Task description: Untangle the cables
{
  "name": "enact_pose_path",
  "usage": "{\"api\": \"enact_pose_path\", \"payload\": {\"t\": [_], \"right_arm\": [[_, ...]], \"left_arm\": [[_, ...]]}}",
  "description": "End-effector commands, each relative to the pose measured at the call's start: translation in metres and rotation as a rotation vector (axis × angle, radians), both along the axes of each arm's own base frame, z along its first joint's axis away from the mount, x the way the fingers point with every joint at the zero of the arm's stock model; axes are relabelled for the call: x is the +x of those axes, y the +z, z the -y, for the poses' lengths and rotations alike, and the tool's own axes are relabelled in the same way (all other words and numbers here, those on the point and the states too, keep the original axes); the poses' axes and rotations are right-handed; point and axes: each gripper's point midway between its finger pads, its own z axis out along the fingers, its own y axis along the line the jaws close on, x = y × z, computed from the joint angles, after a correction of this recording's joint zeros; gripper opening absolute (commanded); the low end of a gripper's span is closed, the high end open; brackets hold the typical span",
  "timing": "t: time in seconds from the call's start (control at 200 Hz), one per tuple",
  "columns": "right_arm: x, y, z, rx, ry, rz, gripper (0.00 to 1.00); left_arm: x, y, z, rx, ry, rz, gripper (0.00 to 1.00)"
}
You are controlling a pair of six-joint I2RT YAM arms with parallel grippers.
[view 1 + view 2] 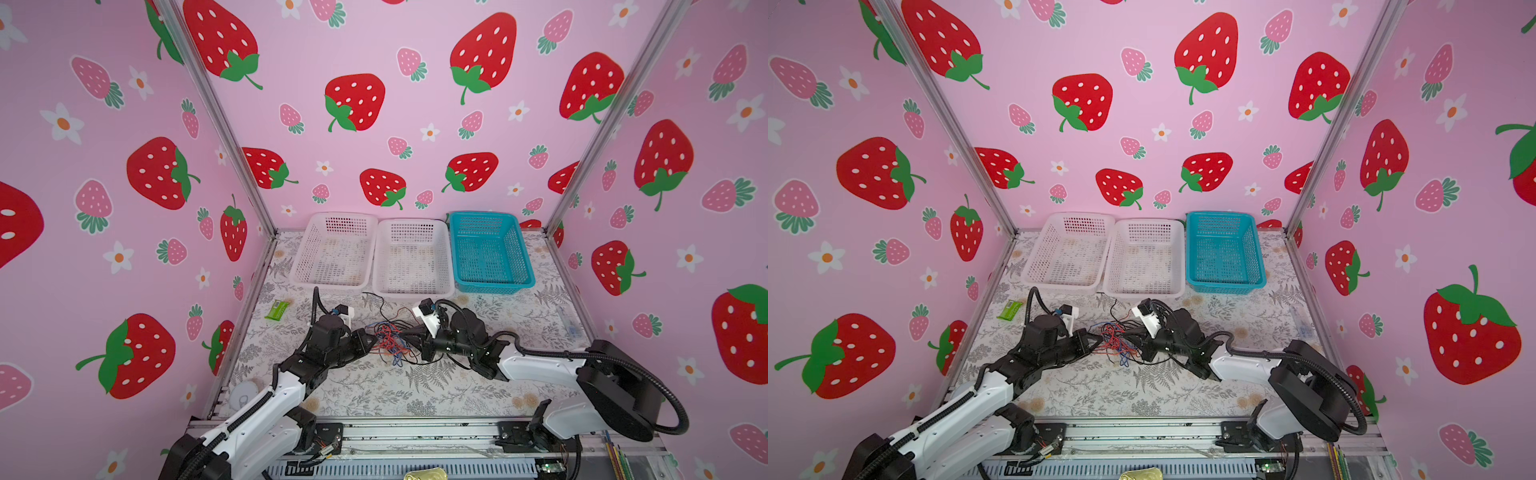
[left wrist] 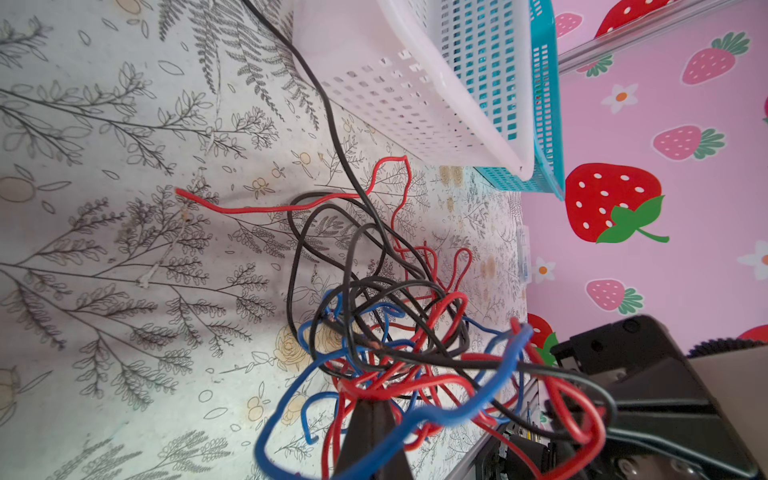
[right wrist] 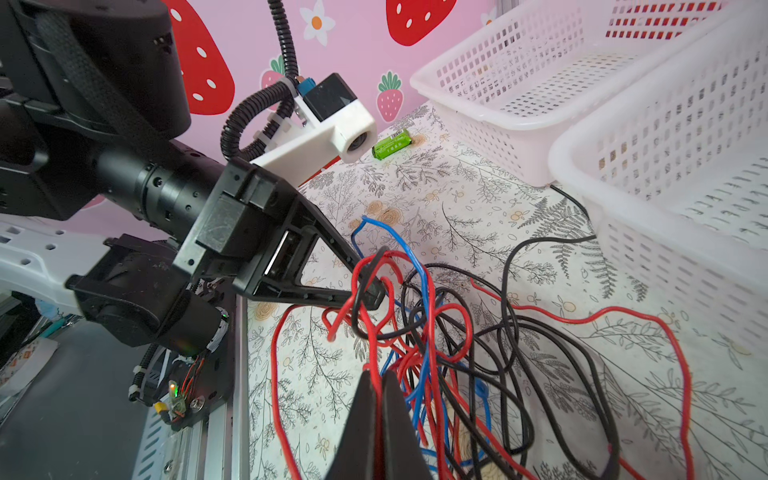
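White arm links (image 1: 270, 409), black joints (image 1: 328, 332), ribbed hoses (image 3: 286, 37) (white camera mount (image 3: 332, 133)).

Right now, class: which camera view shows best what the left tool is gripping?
The right wrist view: the left tool appears large and side-on, shut on red and black strands of the cables. Both top views show it small at the tangle's edge. The left wrist view shows only its dark tips, half hidden by cables.

No text, label or number can be read. The green packet (image 3: 390, 143), lying near the white basket (image 3: 490, 141), carries dark printing too small to make out.
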Motion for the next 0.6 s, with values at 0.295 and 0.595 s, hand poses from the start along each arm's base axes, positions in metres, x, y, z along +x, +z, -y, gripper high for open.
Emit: {"api": "enact_pose_path", "payload": {"t": [0.295, 0.595], "right_arm": [[0.032, 0.019, 0.025, 0.027, -0.213, 0.069, 0.0], [0.023, 0.015, 0.014, 0.027, -0.126, 0.031, 0.0]], "left_arm": [[0.002, 0.004, -0.013, 0.062, 0.057, 0.014, 0.0], [0.003, 0.021, -0.006, 0.008, 0.035, 0.051, 0.0]]}}
